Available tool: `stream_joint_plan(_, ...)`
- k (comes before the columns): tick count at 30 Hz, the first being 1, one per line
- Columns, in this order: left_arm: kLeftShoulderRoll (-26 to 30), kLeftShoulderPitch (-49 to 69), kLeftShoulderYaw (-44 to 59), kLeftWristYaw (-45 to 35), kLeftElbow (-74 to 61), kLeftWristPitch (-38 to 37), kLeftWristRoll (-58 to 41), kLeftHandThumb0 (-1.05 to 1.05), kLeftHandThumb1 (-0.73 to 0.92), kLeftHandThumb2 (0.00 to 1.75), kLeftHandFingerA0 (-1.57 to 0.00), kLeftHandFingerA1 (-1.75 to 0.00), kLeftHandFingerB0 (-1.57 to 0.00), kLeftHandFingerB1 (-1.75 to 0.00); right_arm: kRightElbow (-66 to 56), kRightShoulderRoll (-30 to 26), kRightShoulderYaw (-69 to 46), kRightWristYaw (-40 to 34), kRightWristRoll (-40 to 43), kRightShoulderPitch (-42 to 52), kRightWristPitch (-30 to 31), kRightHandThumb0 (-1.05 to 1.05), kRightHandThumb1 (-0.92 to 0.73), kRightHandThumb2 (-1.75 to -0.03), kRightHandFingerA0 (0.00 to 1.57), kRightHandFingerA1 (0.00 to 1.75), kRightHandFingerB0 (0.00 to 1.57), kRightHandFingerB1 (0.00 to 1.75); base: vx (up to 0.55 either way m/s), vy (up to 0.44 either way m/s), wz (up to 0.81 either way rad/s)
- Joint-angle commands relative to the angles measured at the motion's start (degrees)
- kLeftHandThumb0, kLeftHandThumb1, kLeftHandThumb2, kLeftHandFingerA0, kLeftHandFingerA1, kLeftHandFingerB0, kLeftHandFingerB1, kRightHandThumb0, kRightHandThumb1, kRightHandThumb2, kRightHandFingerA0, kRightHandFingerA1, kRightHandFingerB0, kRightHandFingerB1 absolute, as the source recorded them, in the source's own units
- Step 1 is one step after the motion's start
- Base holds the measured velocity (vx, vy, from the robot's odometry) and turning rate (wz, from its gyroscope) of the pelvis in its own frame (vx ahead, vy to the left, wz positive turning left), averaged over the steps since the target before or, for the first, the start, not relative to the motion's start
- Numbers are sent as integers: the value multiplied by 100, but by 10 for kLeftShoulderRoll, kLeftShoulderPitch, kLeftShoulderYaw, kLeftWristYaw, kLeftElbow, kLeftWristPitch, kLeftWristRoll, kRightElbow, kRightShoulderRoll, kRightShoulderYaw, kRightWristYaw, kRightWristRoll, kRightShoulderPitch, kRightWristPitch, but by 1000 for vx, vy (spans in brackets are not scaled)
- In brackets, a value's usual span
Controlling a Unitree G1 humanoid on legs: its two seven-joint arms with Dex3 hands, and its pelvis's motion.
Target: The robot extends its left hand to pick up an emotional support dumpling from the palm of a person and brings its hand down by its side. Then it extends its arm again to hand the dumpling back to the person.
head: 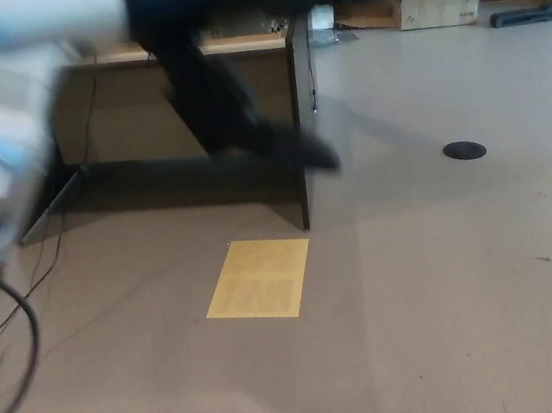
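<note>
Across the top of the view the blurred left robot hand (245,120) swept past | finger state and any grip on the dumpling: could not tell | dumpling not visible | step judged: withdrawal after handing the dumpling back | next: draw arm back and down toward side | below: yellow sheet (259,279), floor; worktop (141,92) behind.

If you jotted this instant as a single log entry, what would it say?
left arm: blurred, raised at top of view | left hand: blurred, state unclear | pale plush dumpling: not visible | right hand: not visible | yellow sheet: on floor
</note>
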Motion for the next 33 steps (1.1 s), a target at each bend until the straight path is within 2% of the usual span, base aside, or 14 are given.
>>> stream_joint_plan(1, 68, -58, 66, -46, 35, 52, -60, -66, 39, 79, -1, -16, 0, -6, 7, -4, -1, -12, 0, 6, -17, -40, -60, -59, 90, 53, 76, 47, 0, 0, 0)
stream_joint_plan(10, 141, -19, 139, -32, 42, 26, -87, -71, 44, 83, -4, -18, 0, 0, 18, -3, -1, -14, 0, 8, -31, -40, -60, -59, 92, 54, 77, 47, 0, 0, 0)
stream_joint_plan(11, 145, 61, 194, -22, 13, 25, -106, -70, 31, 70, 0, -21, 0, -10, 19, -2, -2, -14, 1, 12, -33, -39, -60, -59, 88, 52, 75, 46, 0, 0, 0)
stream_joint_plan(14, 139, 250, 316, -3, -64, 31, -138, -71, 41, 56, 0, -26, 0, -17, 20, -1, -1, -12, 2, 24, -39, -39, -60, -59, 86, 51, 74, 46, 0, 0, 0)
stream_joint_plan(15, 103, 348, 363, 2, -92, 7, -134, -60, 33, 65, -7, -40, -2, -15, 17, 1, -1, -14, 3, 30, -36, -37, -59, -58, 82, 49, 71, 44, 0, 0, 0)
stream_joint_plan(19, 52, 488, 427, 11, -131, -30, -128, -60, 33, 65, -7, -40, -2, -15, 12, 4, -2, -16, 4, 37, -33, -37, -59, -58, 82, 49, 71, 44, 0, 0, 0)
stream_joint_plan(20, -61, 678, 453, 63, -63, -181, -95, -52, 37, 63, -14, -40, -7, -25, 22, 12, -6, -18, 11, 38, -37, -37, -58, -58, 82, 49, 64, 41, 0, 0, 0)
stream_joint_plan(21, -61, 678, 453, 63, -63, -181, -95, -52, 37, 63, -14, -40, -7, -25, 22, 12, -6, -18, 11, 38, -37, -37, -58, -58, 82, 49, 64, 41, 0, 0, 0)
stream_joint_plan(22, -101, 744, 451, 105, 0, -249, -72, -24, 30, 84, -7, -50, 0, -47, 23, 15, -8, -21, 13, 40, -39, -36, -58, -58, 83, 49, 61, 40, 0, 0, 0)
stream_joint_plan(24, -137, 810, 442, 166, 82, -314, -42, -24, 32, 85, -7, -49, 0, -46, 22, 19, -11, -26, 16, 46, -42, -37, -58, -58, 83, 49, 60, 40, 0, 0, 3)
stream_joint_plan(29, -146, 834, 434, 199, 112, -332, -30, -24, 32, 85, -7, -49, 0, -46, 19, 20, -14, -27, 18, 50, -43, -37, -58, -58, 83, 49, 60, 40, 0, 0, 0)
stream_joint_plan(30, -153, 851, 422, 276, 235, -404, -4, -45, 47, 54, -28, -39, -20, -28, 17, 22, -15, -31, 19, 61, -44, -43, -49, -76, 75, 61, 53, 51, 0, 0, 0)
stream_joint_plan(31, -155, 858, 416, 309, 276, -428, 9, -24, 30, 86, -14, -52, -7, -48, 17, 22, -15, -33, 18, 64, -46, -43, -48, -77, 76, 61, 53, 51, 0, 0, 0)
stream_joint_plan(33, -157, 865, 412, 334, 302, -446, 19, -24, 30, 86, -14, -52, -7, -48, 16, 23, -15, -35, 17, 67, -48, -43, -48, -77, 76, 61, 53, 51, 0, 0, 0)
